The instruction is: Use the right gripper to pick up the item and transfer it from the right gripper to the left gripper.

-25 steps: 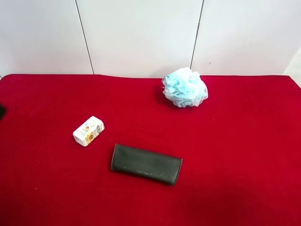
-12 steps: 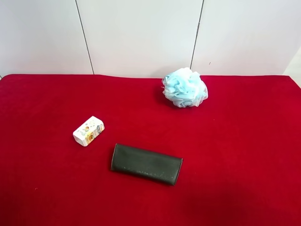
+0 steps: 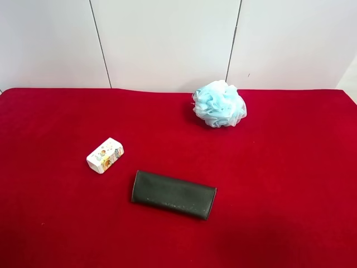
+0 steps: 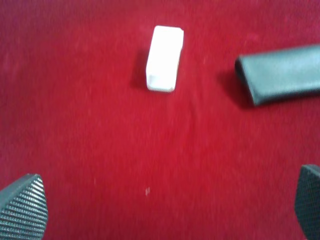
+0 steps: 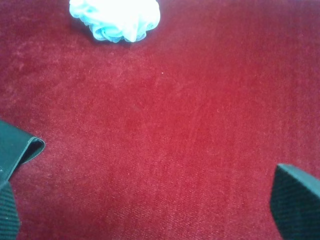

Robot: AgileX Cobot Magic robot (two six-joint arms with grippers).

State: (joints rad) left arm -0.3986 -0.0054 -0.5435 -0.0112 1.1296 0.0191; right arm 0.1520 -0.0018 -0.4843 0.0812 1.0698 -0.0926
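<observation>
Pouf [image 3: 219, 104] is my guess for the item, since the task names none. It sits toward the far edge of the red surface [image 3: 290, 184], close to the wall and apart from everything else. The right wrist view has it ahead of the right claw [image 5: 152, 205], well off. That claw is spread wide with nothing in it, over bare cloth.

Risks:
- Wrong pick: the dark case [image 3: 173, 194] has one end just beside the right claw's finger in the wrist view, nearer than the pouf, so it could get grabbed instead.
- Pouf is loose mesh ruffles. The claw may pinch only an outer frill, which would stretch or slip on lifting.
- At handover the left claw [image 4: 165, 205], also wide open and empty, may catch only fluff and drop it when the right lets go.
- Pouf is far back, so the reach may be long.

The small white box [image 3: 105, 155] lies left of the case in the high view, apart from it.

Writing: the box has colourful print, too small to read. Case and pouf show no legible label. No arm shows in the high view.
</observation>
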